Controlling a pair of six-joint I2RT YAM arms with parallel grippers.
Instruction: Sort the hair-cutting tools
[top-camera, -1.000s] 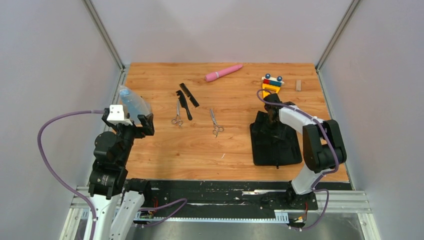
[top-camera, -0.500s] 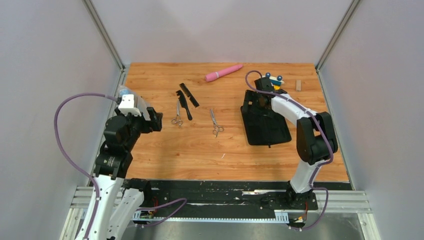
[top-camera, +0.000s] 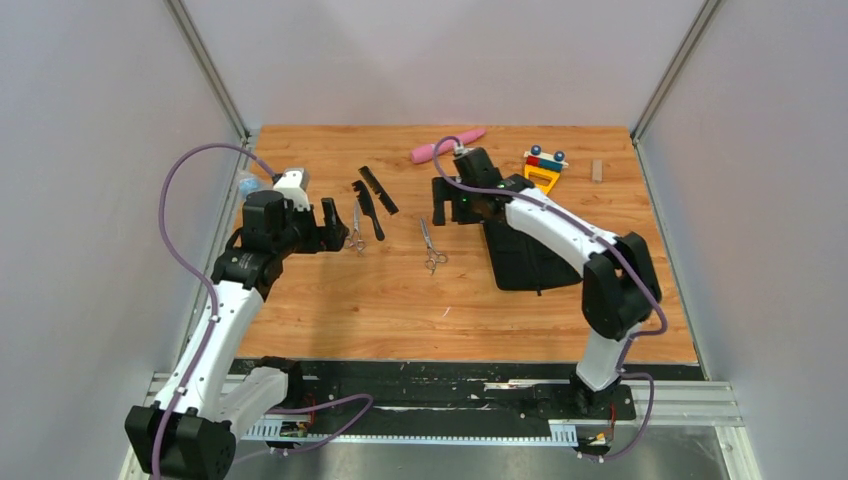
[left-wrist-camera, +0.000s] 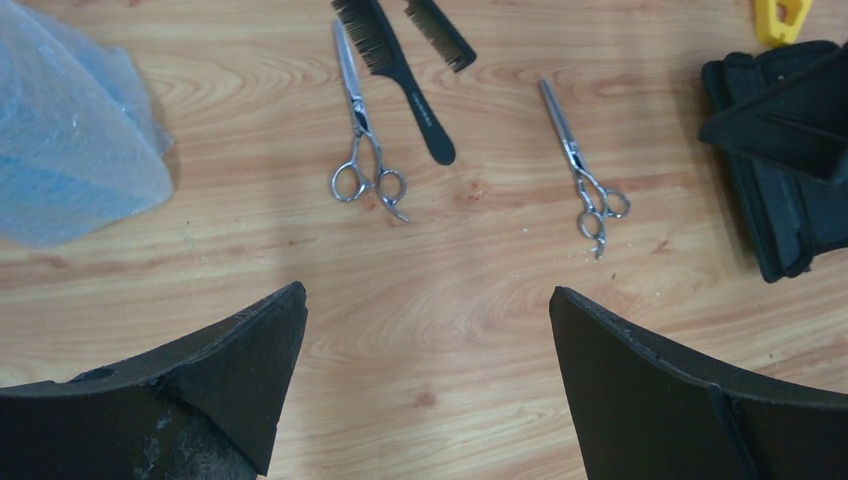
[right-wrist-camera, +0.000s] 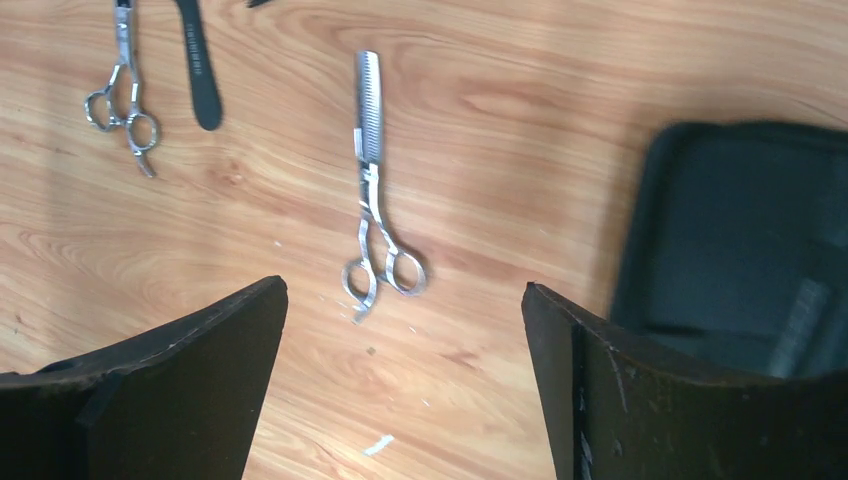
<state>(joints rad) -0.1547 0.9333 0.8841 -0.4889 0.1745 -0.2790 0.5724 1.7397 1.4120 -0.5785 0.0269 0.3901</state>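
Top external view: both arms reach over the wooden table (top-camera: 400, 300), jaws spread wide.
The left gripper (top-camera: 335, 228) stands just left of the plain-bladed silver metal scissors with ring handles (top-camera: 354, 228), which lie beside the slim black plastic comb with a handle (top-camera: 371, 211); the short black plastic comb (top-camera: 378, 189) lies just beyond. The right gripper (top-camera: 438, 207) hangs just beyond the tooth-bladed silver metal scissors (top-camera: 431, 245), left of the black rectangular case (top-camera: 530, 260).

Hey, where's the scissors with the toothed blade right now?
In the top view the toothed scissors lie flat near the centre, right of the plain scissors and the handled comb, and left of the black case.
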